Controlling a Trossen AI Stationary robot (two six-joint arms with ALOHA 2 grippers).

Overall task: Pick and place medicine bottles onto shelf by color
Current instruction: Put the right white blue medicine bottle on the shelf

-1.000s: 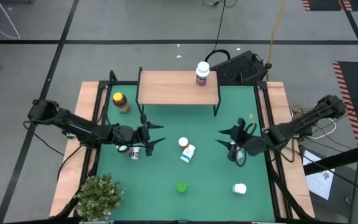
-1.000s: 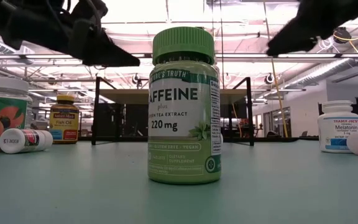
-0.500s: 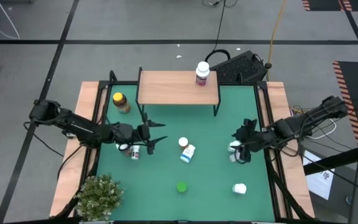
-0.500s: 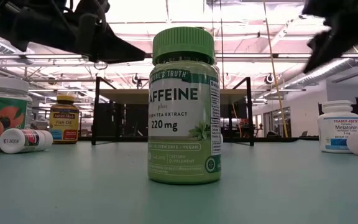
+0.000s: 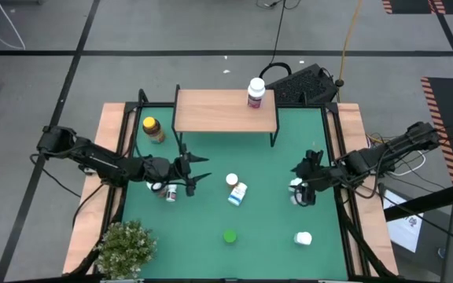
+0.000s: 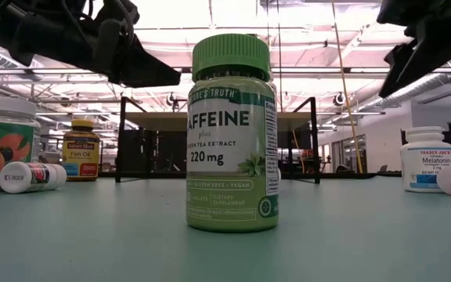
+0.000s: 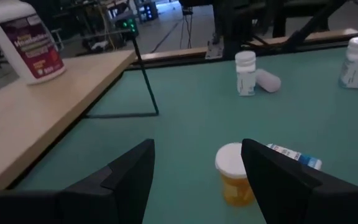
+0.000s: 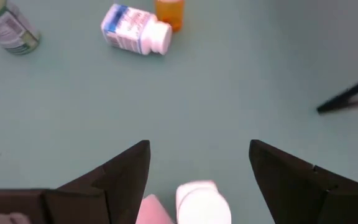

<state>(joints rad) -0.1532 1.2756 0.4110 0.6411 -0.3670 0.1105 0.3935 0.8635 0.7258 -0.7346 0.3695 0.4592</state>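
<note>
Near the mat's right edge, your right gripper (image 8: pixel 197 168) hangs with jaws spread wide over an upright white bottle (image 5: pixel 296 189). Centre it before closing. The left gripper (image 7: pixel 194 174), also open, waits near the shelf (image 5: pixel 225 111).

Overhead looking down, table-level behind green bottle (image 6: pixel 232 133), two wrist views

On the mat (image 5: pixel 211 228), the shelf (image 5: pixel 225 111) stands at 12 o'clock, one bottle (image 5: pixel 255 92) upon it. The caffeine bottle (image 5: pixel 230 236) stands at 6 o'clock, the plant (image 5: pixel 124 248) at 8.
</note>
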